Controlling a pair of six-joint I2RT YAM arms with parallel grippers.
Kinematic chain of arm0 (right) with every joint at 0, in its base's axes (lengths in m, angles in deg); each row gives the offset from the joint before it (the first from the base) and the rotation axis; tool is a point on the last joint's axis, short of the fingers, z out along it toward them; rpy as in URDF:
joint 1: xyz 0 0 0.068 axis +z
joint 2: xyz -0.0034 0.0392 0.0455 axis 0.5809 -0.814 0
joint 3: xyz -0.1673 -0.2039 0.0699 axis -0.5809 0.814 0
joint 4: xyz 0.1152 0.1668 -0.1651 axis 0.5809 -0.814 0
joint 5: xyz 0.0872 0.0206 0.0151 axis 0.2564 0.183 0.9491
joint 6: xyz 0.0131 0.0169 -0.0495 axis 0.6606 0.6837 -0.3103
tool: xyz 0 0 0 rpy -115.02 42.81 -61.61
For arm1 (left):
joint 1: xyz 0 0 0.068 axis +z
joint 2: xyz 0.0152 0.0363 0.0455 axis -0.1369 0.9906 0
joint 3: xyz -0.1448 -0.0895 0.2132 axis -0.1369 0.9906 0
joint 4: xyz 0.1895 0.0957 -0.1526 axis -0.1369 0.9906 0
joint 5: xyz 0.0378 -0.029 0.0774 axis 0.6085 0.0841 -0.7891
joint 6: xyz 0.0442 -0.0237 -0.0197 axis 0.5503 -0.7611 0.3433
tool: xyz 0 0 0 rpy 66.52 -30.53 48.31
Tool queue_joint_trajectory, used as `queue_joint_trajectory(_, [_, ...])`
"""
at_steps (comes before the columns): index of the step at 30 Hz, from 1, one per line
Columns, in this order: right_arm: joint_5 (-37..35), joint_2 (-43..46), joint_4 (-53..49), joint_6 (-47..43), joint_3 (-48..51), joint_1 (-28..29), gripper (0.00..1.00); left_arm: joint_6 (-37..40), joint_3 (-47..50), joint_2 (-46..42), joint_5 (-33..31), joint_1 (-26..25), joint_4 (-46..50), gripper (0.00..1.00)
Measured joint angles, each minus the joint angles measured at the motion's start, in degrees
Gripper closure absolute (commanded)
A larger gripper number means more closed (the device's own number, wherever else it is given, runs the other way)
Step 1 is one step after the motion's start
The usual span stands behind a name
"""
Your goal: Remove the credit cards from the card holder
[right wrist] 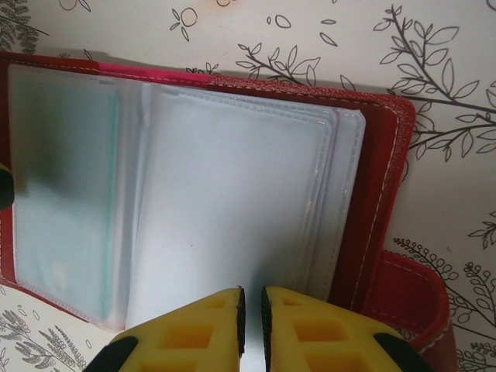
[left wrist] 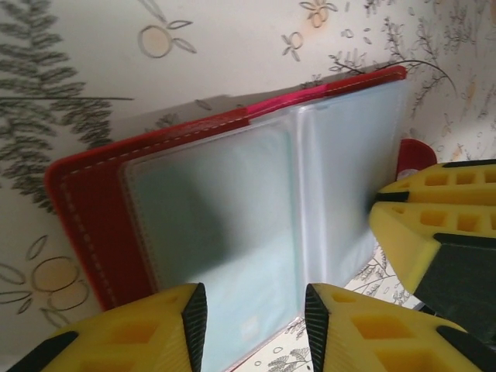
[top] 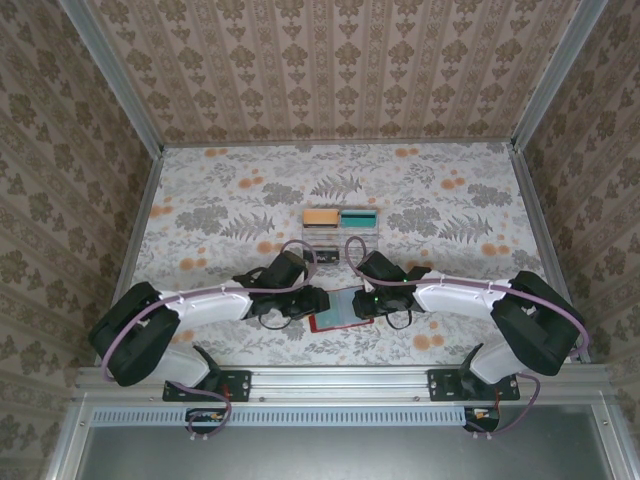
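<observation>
Status: the small flat red leather-like card holder (top: 335, 312) lies open, inner side up, on the floral-print table cover (top: 230, 200), right between our two grippers. Left gripper (left wrist: 256, 322): yellow fingertips (left wrist: 147, 333) are apart, one on each side of the near edge of the clear plastic sleeve pages (left wrist: 232, 217). The sleeves lie flat across the gap, and we can't tell if the pads touch them. Red cover w/ pale stitching sticks out past the sleeves, left of this gripper. Right gripper (right wrist: 252, 306): fingers are almost together w/ only a thin slit, and as far as we can see they're pinched on the near edge of one sleeve page. From the left wrist cam, one of the right gripper's yellow fingers (left wrist: 422, 232) sits against the sleeve edge, just right of the left gripper. The red closing tab (right wrist: 407, 298) lies just right of the right gripper. There's a teal-ish edge inside the sleeve left of the right gripper, but we can't tell if that's a card. A clear plastic compartment tray (top: 342, 238) w/ orange and teal contents sits beyond both grippers, apart from the card holder.
</observation>
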Motion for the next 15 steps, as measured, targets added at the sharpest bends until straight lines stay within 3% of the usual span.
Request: queue_joint_trajectory(15, [0.0, -0.4, 0.3, 0.0, 0.0, 0.2, 0.82, 0.6, -0.7, -0.3, -3.2, -0.4, 4.6, 0.62])
